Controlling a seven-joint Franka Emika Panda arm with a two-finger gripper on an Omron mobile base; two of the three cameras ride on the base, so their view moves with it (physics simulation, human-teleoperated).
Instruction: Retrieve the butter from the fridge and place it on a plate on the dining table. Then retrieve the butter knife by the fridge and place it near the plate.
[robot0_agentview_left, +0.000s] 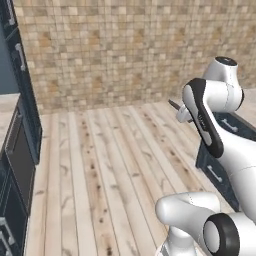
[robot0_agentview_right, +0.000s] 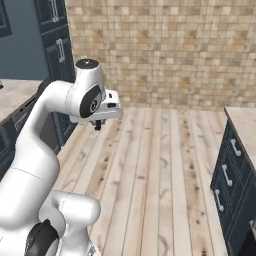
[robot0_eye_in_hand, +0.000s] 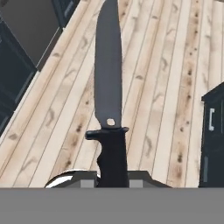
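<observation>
Evidently the pincer (robot0_eye_in_hand: 112, 181) pinches the butter knife (robot0_eye_in_hand: 108, 87), handle end hidden.

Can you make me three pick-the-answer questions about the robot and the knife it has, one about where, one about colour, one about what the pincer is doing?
1. Where does the knife point?
A. Out over the wooden floor
B. Into a sink
C. Down onto a plate

2. What colour is the knife's handle?
A. Red
B. Black
C. Yellow

3. What is the pincer doing?
A. Hanging wide open with nothing in it
B. Shut on the knife's handle
C. Pushing a drawer closed

Answers:
1. A, because in the hand view the grey blade stretches forward above the pale floor planks.
2. B, because the handle and its small cross-guard look black below the grey blade.
3. B, because the handle rises straight out of the pincer at the bottom of the hand view, and the blade tip sticks out past the arm in the left base view.
</observation>
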